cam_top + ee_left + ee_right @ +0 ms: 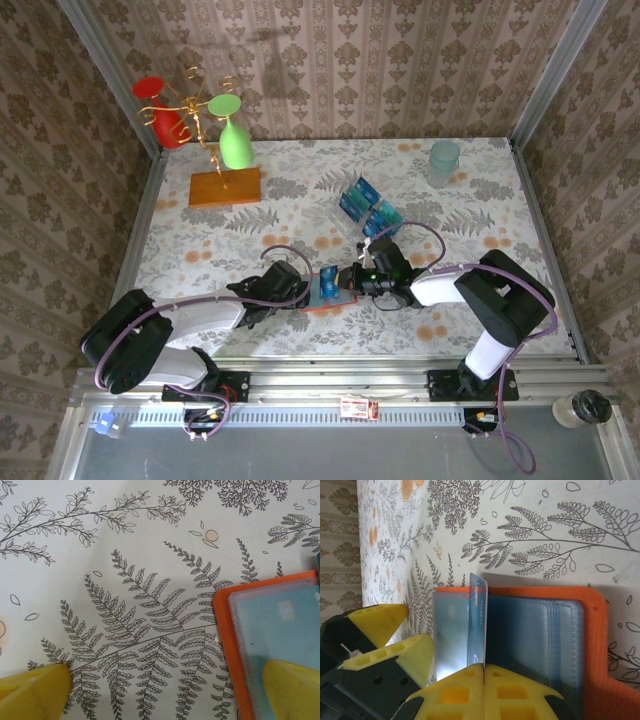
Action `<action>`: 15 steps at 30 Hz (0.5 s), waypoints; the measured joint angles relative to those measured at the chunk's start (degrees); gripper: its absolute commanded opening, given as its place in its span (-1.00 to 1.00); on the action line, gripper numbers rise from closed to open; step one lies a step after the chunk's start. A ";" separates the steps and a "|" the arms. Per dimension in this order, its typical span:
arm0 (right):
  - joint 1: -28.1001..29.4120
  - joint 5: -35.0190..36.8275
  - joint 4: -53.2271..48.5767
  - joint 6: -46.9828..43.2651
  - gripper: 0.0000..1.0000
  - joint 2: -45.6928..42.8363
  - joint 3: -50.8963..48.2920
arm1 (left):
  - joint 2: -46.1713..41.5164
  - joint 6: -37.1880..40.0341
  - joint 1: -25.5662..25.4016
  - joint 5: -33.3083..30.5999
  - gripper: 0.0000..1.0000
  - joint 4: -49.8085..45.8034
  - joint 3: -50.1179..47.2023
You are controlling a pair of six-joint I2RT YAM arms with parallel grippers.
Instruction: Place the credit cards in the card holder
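The card holder [330, 297] lies open on the table between both grippers, orange outside [595, 615], grey-blue pockets inside. My right gripper [484, 667] is shut on a blue credit card [477, 615], which stands on edge over the holder's fold. My left gripper [162, 695] is open. One of its fingers [292, 690] rests over the holder's clear pocket [280, 615], where a teal card shows through; the other finger [32, 692] is over the tablecloth. From above, the left gripper [303, 287] and right gripper [352, 280] flank the holder. More blue credit cards [357, 200] stand in a clear tray.
The clear tray [372, 212] sits just behind the right arm. A wooden slab [225, 187] with a wire stand holding red and green glasses is at the back left. A pale teal cup [443, 160] stands at the back right. Patterned walls close in the table.
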 measured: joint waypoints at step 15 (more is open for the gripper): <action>0.61 -0.85 -2.10 -0.04 -1.00 -0.15 0.00 | 0.02 0.00 0.00 0.00 1.00 0.07 0.00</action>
